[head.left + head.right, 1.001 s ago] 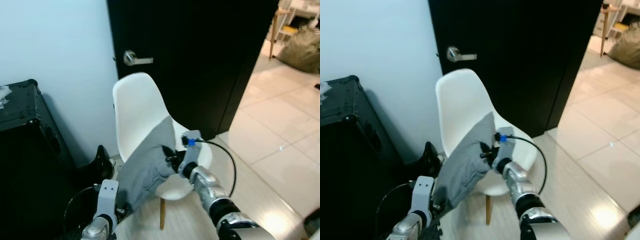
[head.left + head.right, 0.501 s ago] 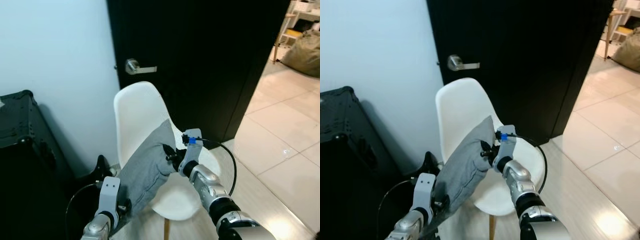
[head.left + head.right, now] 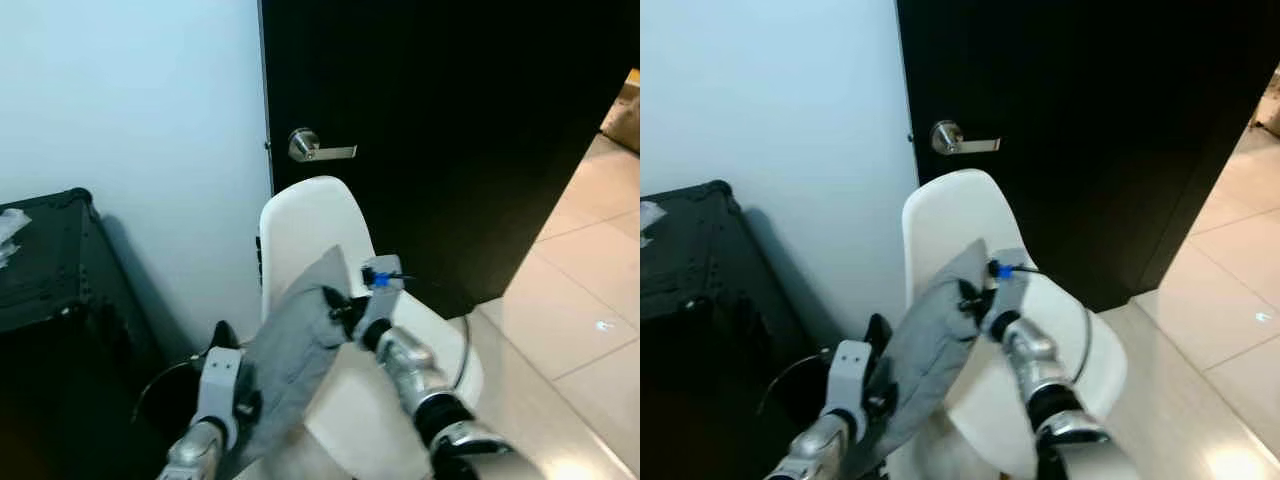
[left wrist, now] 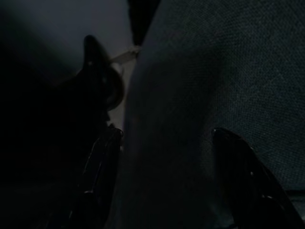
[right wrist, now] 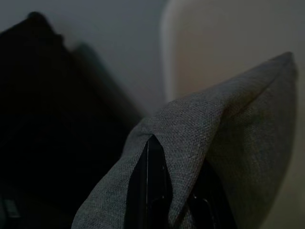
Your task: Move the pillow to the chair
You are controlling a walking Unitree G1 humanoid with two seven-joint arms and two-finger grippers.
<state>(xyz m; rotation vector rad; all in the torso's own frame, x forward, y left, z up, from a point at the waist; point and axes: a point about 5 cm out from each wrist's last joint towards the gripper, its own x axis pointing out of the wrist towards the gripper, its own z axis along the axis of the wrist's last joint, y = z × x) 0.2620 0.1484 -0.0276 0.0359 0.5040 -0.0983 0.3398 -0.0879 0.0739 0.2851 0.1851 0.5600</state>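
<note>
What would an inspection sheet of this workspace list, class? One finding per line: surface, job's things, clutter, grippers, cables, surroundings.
Surface: pale floor, tiled on the robot's right.
Job's things: grey pillow held up in front of the white chair, not yet lying on the seat.
Clutter: black case by the wall on the robot's left, something white on top.
Grippers: left gripper has the pillow's lower part between its fingers; right gripper pinches the upper edge.
Cables: black cable looping by the right arm; thin black loop low beside the case.
Surroundings: pale wall, black door with a silver lever handle.
</note>
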